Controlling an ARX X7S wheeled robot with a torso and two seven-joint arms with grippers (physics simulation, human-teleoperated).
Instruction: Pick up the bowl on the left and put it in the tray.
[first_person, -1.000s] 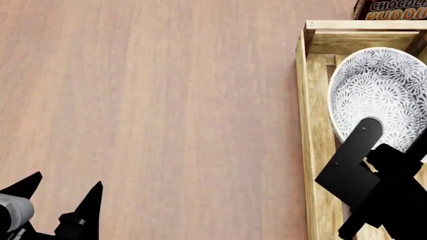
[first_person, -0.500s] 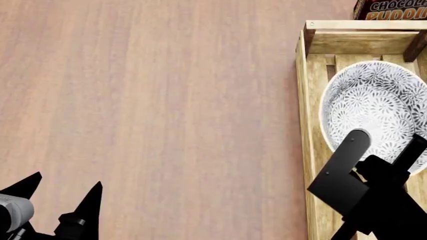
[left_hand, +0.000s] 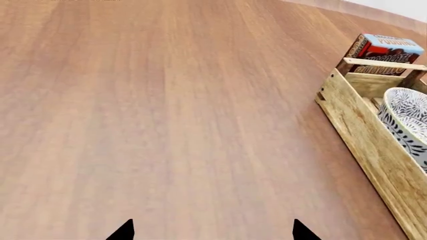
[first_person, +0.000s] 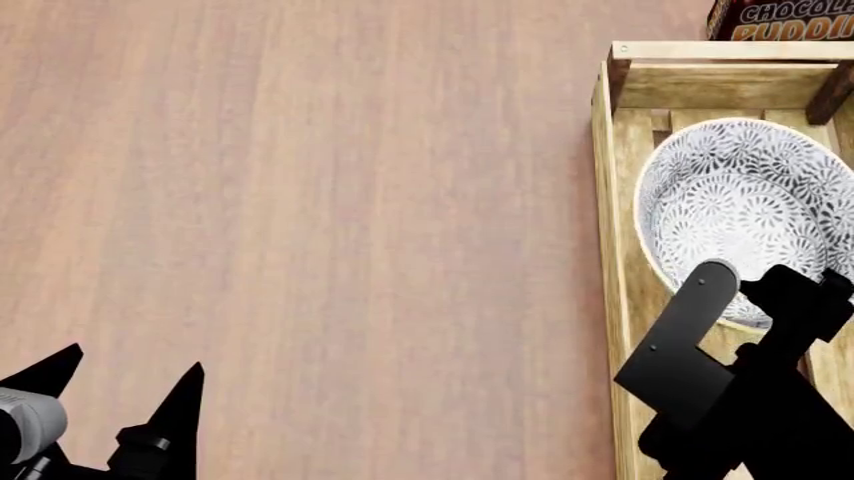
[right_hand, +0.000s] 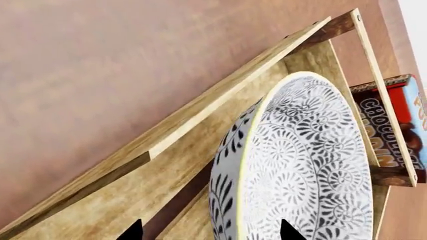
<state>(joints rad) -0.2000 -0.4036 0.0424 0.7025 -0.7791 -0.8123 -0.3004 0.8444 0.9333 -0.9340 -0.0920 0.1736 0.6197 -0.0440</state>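
surface (first_person: 334, 200): brown wood | bowl (first_person: 741, 215): inside tray (first_person: 607, 260) | right end effector (right_hand: 207, 232): straddles bowl rim, grip uncertain | left end effector (left_hand: 212, 231): released, apart

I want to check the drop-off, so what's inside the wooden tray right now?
The tray holds the patterned bowl, sitting at its far end near the pudding box. The right gripper covers the bowl's near edge and the slats below, so the tray's near end can't be seen.
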